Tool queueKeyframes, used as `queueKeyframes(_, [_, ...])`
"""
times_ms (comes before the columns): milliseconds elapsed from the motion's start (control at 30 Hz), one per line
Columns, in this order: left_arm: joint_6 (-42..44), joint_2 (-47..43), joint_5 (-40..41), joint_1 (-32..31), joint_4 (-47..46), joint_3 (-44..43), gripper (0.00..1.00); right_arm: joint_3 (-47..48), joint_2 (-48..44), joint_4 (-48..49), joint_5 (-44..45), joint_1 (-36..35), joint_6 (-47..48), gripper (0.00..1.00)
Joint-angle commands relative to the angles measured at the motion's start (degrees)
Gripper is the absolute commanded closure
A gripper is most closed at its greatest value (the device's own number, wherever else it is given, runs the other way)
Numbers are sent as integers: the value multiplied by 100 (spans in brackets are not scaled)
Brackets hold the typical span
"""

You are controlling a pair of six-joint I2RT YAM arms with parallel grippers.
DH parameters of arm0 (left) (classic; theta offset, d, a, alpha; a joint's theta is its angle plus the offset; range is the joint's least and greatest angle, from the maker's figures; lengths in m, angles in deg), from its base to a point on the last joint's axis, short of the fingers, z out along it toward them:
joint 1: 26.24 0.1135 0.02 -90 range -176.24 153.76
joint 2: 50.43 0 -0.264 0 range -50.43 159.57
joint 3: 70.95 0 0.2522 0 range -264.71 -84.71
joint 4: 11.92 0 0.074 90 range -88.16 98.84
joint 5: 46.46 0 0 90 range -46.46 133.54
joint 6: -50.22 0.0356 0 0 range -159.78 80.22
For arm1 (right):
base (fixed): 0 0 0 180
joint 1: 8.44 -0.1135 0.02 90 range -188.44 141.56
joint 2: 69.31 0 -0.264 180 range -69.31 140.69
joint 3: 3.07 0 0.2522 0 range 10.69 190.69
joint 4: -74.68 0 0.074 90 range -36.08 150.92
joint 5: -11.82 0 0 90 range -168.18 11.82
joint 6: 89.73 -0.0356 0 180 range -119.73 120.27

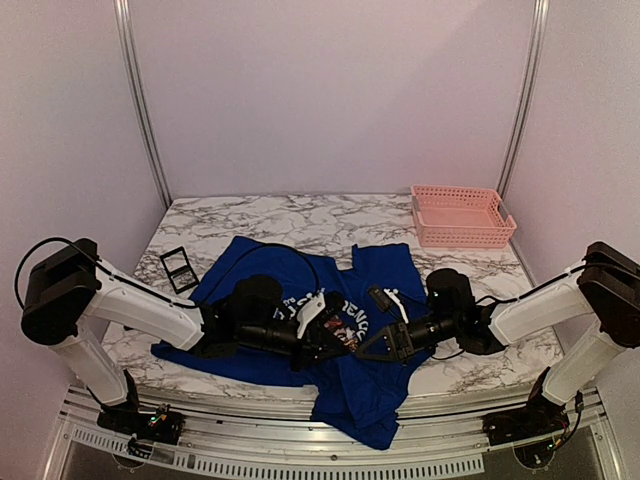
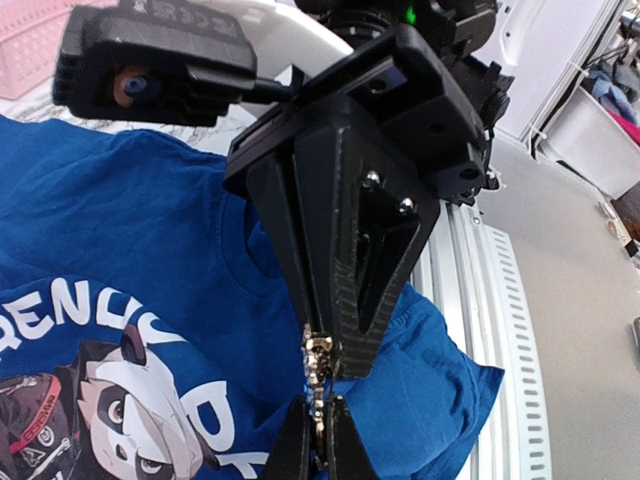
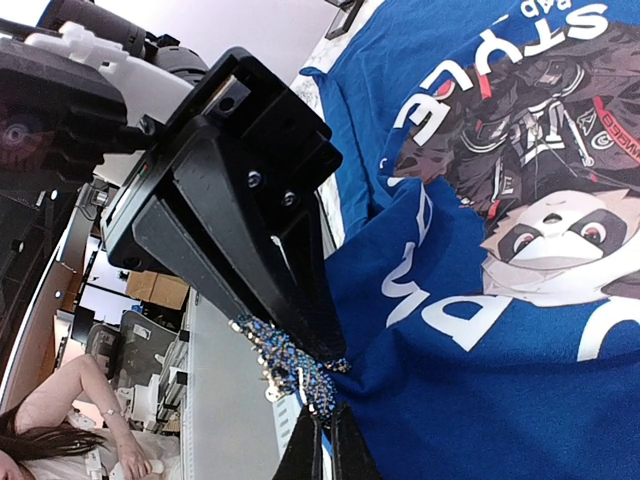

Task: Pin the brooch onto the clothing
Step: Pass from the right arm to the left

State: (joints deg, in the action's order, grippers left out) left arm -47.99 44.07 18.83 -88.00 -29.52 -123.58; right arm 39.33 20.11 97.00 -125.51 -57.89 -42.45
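Left end effector (image 2: 320, 428) is pinched shut on the brooch (image 2: 318, 362), a small beaded, glittering piece that stands up from between its fingertips. Gripping it by one end probably leaves the rest free for the partner to work on. Meeting it tip to tip, the right end effector (image 3: 322, 440) is closed down tight right at the brooch. Whether it nips the brooch itself or a fold of blue cloth cannot be told. Both tips sit just over the T-shirt (image 1: 260, 272), beside the lettering of its chest print (image 2: 110, 400), which looks like the spot chosen for pinning. The shirt lies spread on the tabletop (image 1: 300, 212) with a sleeve hanging over the near edge, so the chest lies fairly flat under the tips. The left arm (image 1: 140, 300) and right arm (image 1: 530, 315) reach inward from the outer corners, forearms low and nearly level, wrists turned so the fingers point at each other. Farther back, a black holder (image 1: 178, 268) lies just left of the shirt, and a pink basket (image 1: 460, 215) sits at the far right, well apart.
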Motion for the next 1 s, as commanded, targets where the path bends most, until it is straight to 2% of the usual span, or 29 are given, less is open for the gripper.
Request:
queueKeyframes(0, [52,5,13,-38,-57,-168,95,98,-186,80,47,-29,90,100])
queueKeyframes(233, [100,7,571,-73,277,-325,89,131,-233,68,35,-97,144,100])
queueKeyframes(367, [91,20,407,-73,274,-366,81,137,-237,28,56,-119,175,100])
queueKeyframes(633, [92,50,328,-79,258,-350,100,124,-318,-50,111,-124,244,100])
queueKeyframes(967, [48,14,402,-73,238,-319,100,40,-458,-65,237,-122,248,100])
